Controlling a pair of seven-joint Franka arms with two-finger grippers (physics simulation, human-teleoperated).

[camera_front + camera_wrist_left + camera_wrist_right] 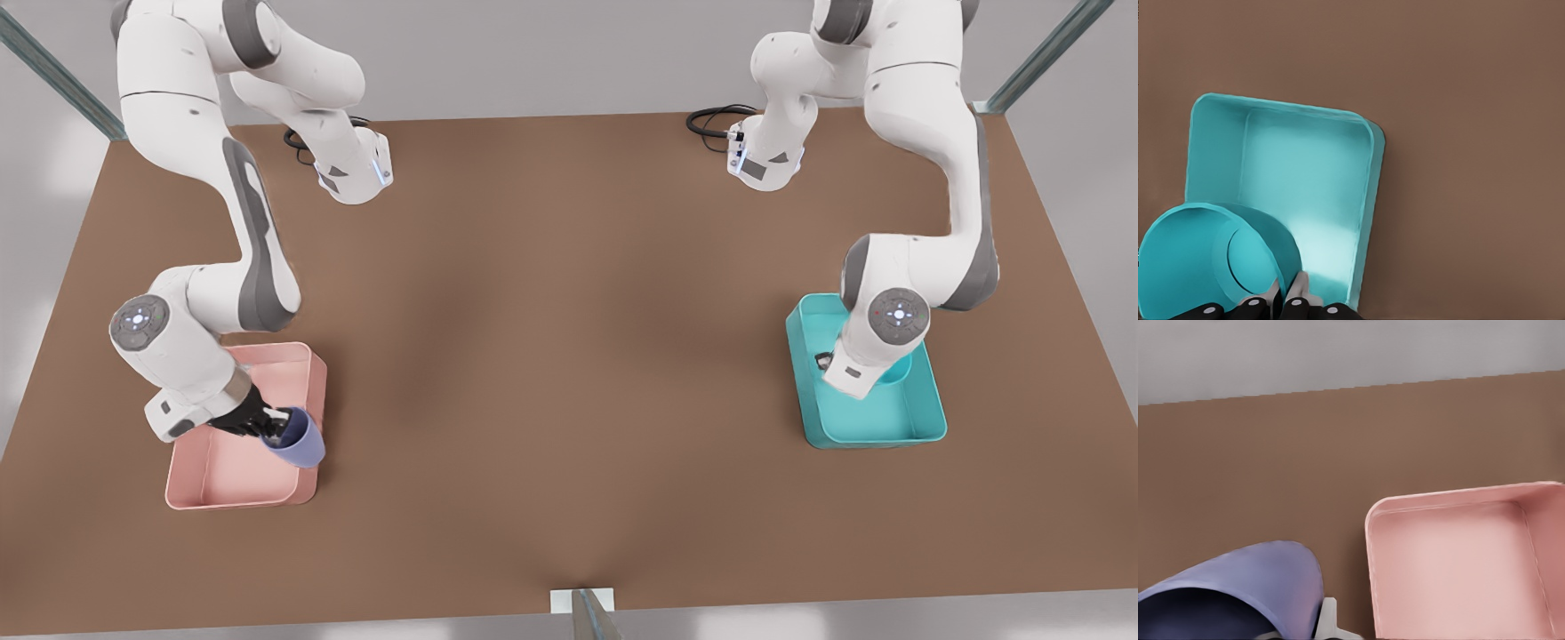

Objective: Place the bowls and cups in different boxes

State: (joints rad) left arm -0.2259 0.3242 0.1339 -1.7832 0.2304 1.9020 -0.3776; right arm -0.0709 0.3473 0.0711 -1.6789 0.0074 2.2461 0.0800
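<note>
— Where's the cup (298, 442) right now?

— Held up at the near corner of the pink box (298, 357), on the front view's left. The right gripper (269, 427) has it by the rim, one finger inside and one out, clamped on the wall. It's tipped over, mouth turned back toward the arm and its base pointing out past the box's edge toward the middle of the table (569, 356).

— So is it over the box or not?

— Partly, I'd say. From the front it straddles the box's right-hand wall. In the right wrist view the cup (1258, 587) sits beside the pink box (1458, 560) with bare table between them, so I'd guess the arm needs to carry it a bit further inward before letting go.

— And the bowl (896, 369)?

— Other side. The left gripper (1286, 298) pinches its rim, fingers (1298, 287) closed on the wall. The bowl (1211, 260) is tilted up on edge, hollow facing the camera, hanging over one end of the teal box (1305, 193). From the front the arm's wrist covers most of it; only a bit of teal rim shows, inside the teal box's (925, 427) outline.

— Anything in either box already?

— Nothing I can see. Both floors look bare.

— Which one looks closer to done?

— The bowl, I'd judge. It's already above its box; the cup hangs at the wall.
</note>
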